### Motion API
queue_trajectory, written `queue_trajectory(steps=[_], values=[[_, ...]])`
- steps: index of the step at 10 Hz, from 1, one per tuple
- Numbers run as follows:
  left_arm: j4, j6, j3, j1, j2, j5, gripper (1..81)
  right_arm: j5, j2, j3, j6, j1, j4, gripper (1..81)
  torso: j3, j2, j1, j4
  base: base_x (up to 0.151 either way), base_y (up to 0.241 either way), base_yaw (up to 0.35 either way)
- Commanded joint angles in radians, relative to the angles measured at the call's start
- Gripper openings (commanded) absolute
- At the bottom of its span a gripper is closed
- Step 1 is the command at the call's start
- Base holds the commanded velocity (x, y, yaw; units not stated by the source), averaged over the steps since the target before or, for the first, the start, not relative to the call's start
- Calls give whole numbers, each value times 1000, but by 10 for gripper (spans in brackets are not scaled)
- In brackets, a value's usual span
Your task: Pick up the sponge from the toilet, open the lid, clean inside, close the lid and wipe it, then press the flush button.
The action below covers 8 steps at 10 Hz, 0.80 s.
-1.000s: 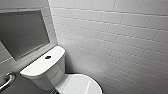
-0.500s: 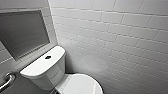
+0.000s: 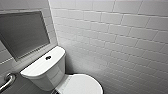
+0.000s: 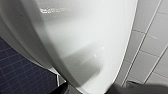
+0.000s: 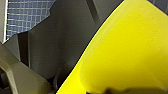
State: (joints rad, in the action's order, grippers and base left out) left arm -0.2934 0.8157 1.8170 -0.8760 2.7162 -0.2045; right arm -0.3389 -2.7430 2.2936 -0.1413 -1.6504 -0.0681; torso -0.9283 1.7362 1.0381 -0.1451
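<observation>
You face a white tiled wall [image 3: 120, 37] that takes up most of the head view, with the toilet [image 3: 50, 75] set against it low in the picture. A grey framed panel [image 3: 22, 32] sits in the wall above the tank. The lid [image 3: 82, 85] is down and closed over the bowl, its glossy white top facing you. On the wall beside the tank there is a metal grab bar [image 3: 7, 81].

Your left wrist camera sits close to a curved, shiny white part of the toilet [image 4: 82, 37], with dark blue floor [image 4: 20, 72] tiles on one side of it and white wall tiles on the other. You cannot tell how the left jaws stand.

The sponge [image 5: 130, 50] is at your right arm: it shows bright yellow and very large right in front of the right wrist camera, above the tiled floor [image 5: 27, 15], with dark parts of the arm just beside it. The right jaws appear closed on it, holding it off the floor.

The flush button [image 3: 48, 57] is a small dark round spot in the middle of the tank top.
</observation>
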Motion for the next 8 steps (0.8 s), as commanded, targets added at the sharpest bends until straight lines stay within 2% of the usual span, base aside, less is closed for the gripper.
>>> queue_trajectory(steps=[1,2,3,5,8], values=[[39,-12,-59,146,-18,-62,811,57,23,-11,3,0,-19,10,97,0,0,0,0,0,0],[39,-12,-62,146,-21,-62,811,57,24,-13,3,0,-18,10,93,0,0,0,0,0,0],[39,-10,-68,146,-27,-62,811,57,24,-13,2,0,-18,10,61,0,0,0,0,0,0],[26,-1,-99,140,-54,-82,811,57,26,-16,2,2,-16,10,90,1,0,0,0,0,0],[26,98,-125,130,-97,-111,811,55,26,-16,0,2,-16,10,95,1,0,0,0,0,0]])
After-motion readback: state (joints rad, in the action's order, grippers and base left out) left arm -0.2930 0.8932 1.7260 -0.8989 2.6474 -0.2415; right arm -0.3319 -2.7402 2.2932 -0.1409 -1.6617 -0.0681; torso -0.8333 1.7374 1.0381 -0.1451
